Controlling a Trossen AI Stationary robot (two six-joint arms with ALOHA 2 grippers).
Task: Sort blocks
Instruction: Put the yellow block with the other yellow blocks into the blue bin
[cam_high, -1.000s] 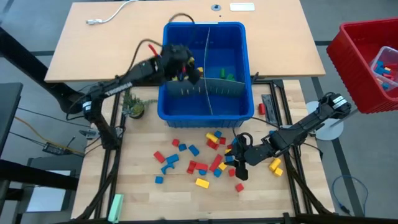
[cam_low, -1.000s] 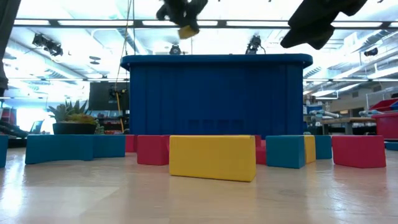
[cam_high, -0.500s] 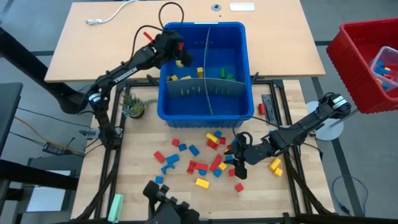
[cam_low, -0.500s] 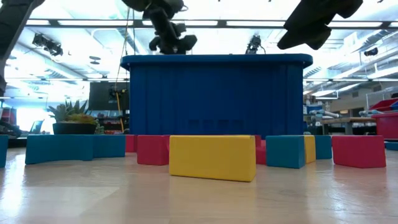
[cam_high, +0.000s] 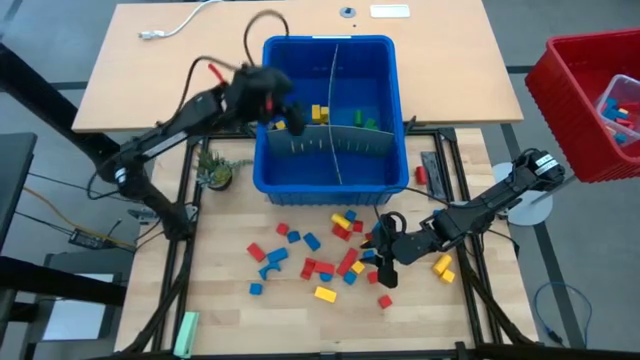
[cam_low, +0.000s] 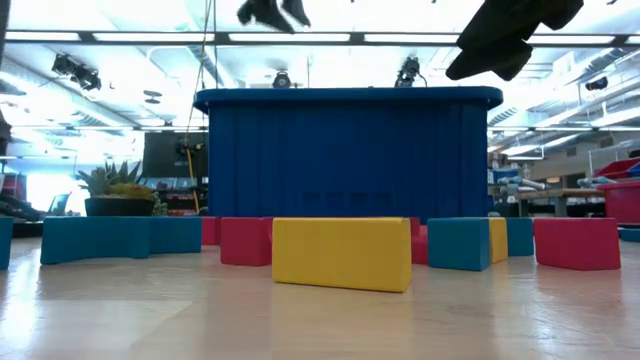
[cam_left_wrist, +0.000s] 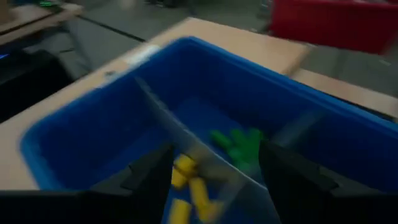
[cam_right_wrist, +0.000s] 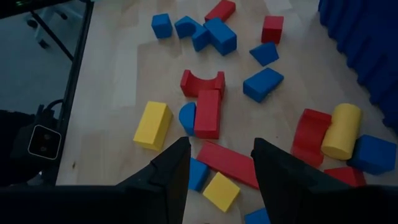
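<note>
Since a moment ago, my left hand (cam_high: 283, 108) has pulled back toward the blue bin's (cam_high: 390, 60) left wall, fingers spread wide, empty. I see red, yellow and blue blocks (cam_high: 330, 255) scattered on the surface before the bin, yellow and green ones inside. My right hand (cam_high: 385, 262) hangs half-open over them.

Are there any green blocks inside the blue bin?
Yes. In the high view, green blocks lie in the blue bin, in the compartment right of the divider, apart from the yellow ones.

Left hand (cam_high: 283, 108) hovers over blue bin (cam_high: 335, 175); blocks (cam_high: 330, 250) scattered below.
</note>
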